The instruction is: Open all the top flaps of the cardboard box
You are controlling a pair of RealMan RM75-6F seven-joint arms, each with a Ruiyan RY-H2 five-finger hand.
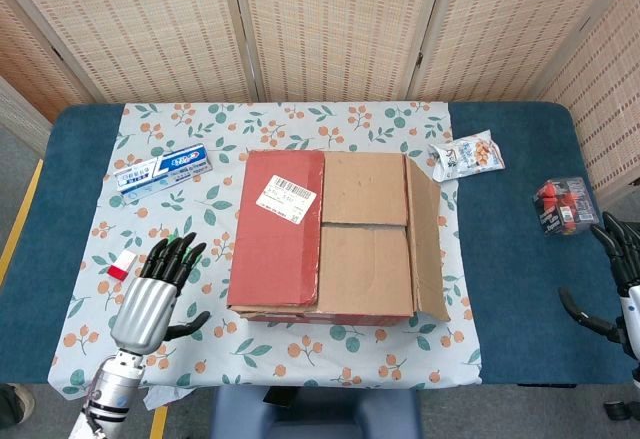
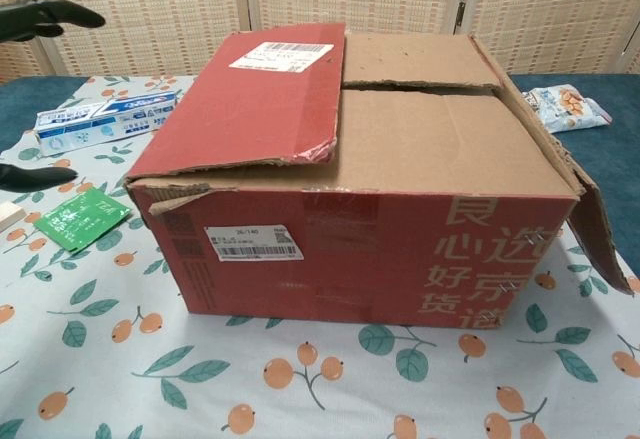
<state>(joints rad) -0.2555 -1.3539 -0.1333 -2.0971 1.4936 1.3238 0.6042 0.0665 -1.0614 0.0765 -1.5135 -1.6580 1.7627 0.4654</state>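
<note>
Reaching left hand (image 1: pixel 152 294), empty and fingers spread beside cardboard box (image 1: pixel 335 239), risked shoving it sideways; red flap (image 1: pixel 278 227) lay flat.

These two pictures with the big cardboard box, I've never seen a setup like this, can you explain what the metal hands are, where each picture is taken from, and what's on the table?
A two-armed robot with human-like hands stands at a table. One picture looks down from its head, the other looks forward from its chest. Its left hand hovers open beside the cardboard box; its right hand waits open at the table's far right edge. Neither holds anything. The box's right flap hangs down its side; the others lie flat on top. Around it lie a toothpaste box, a green packet, a snack bag and a small red-topped package.
</note>
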